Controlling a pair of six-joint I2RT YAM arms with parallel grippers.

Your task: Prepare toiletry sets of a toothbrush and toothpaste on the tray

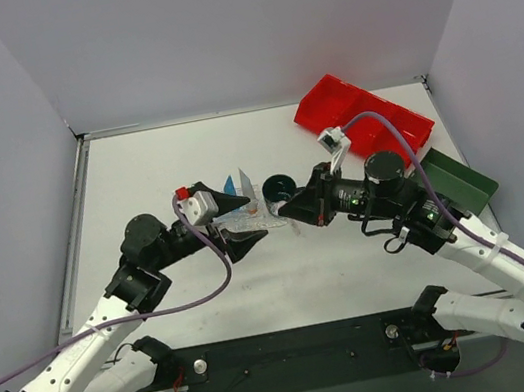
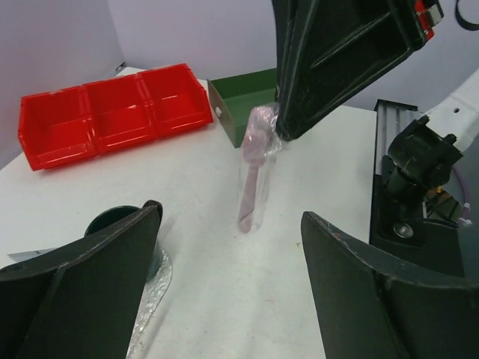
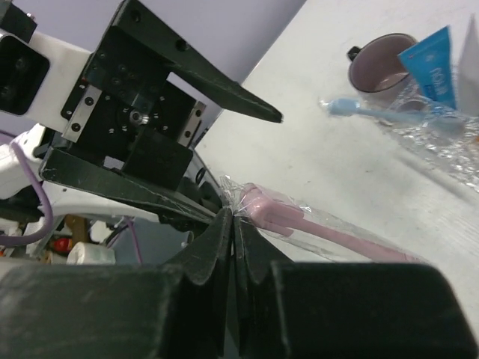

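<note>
From the wrist cameras alone, right gripper pinches a wrapped toothbrush.

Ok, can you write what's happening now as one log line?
left gripper: open, empty | right gripper: shut on pink toothbrush | blue toothbrush: on tray

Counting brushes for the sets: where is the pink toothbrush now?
Left wrist view, centre: the pink toothbrush hangs from the shut right pincer over the table, near the dark mug.

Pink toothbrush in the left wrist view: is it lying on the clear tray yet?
No, the wrapped pink toothbrush hangs from the shut right gripper, apart from the tray at the lower left.
</note>
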